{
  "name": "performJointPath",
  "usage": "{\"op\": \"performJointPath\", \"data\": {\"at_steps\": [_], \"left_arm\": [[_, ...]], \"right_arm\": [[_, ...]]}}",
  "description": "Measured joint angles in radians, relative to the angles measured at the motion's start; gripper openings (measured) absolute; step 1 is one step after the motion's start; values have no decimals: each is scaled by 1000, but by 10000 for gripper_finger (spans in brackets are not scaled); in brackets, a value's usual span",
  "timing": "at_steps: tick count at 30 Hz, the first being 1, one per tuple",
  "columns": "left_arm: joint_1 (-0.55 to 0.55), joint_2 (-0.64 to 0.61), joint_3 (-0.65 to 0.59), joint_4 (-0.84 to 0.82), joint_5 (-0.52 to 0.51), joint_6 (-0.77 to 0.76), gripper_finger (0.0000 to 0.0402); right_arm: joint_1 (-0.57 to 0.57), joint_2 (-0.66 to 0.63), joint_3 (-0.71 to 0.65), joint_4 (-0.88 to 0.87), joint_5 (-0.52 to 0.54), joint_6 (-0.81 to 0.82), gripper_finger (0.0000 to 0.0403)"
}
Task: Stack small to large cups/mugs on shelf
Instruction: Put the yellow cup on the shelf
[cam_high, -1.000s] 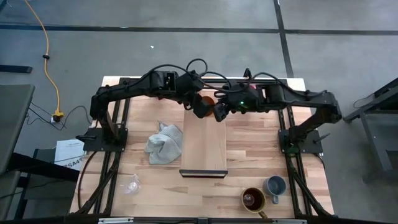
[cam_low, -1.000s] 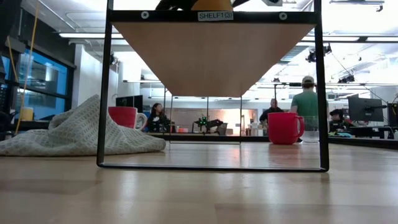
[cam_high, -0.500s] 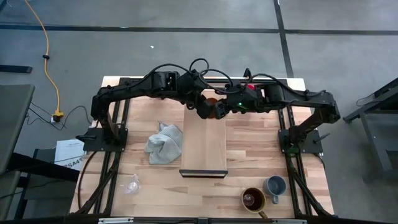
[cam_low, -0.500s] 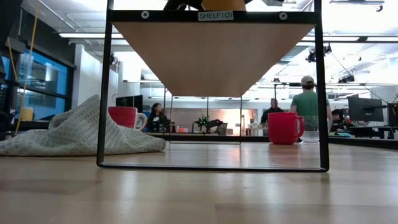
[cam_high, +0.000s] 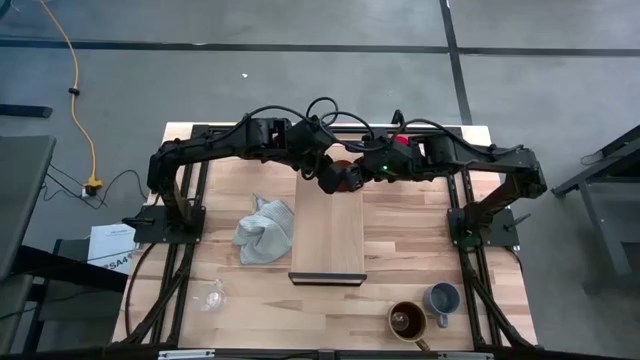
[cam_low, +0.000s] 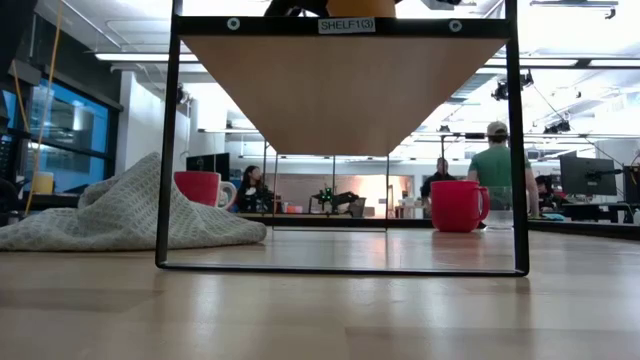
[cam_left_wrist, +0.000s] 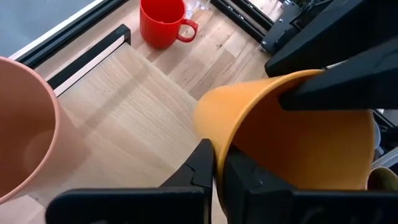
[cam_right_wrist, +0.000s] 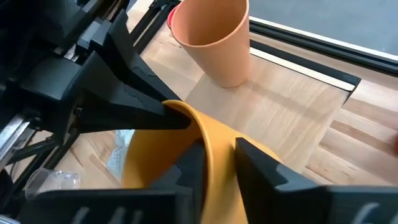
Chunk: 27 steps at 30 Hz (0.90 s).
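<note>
Evidently both my jaws clamp the orange cup (cam_left_wrist: 298, 137) by its thin rim above the shelf (cam_high: 327, 235); it looks light, stiff, slippery, so pinch the wall.

Peach cup (cam_right_wrist: 214, 40) crowds the shelf (cam_high: 327, 235)'s far end; near end lies free.

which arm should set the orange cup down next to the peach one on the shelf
Either could: the left gripper and right gripper both pinch the orange cup. Probably right, since the peach cup and bare shelf lie just ahead.
</note>
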Motion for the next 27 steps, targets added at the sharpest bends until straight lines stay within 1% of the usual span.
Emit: {"op": "performJointPath", "data": {"at_steps": [7,16,20,24,27], "left_arm": [[0,-2,0,18,1,7,11],[0,-3,0,55,5,23,53],[0,-5,0,55,9,25,88],[0,-6,0,57,19,38,136],[1,-18,5,93,65,26,174]], "right_arm": [[0,0,-2,-26,-9,0,8],[0,-3,-1,-42,-9,-4,1],[0,-3,-1,-43,-10,-5,1],[1,-2,-2,-48,-15,-14,0],[1,1,-6,-61,-6,-20,1]]}}
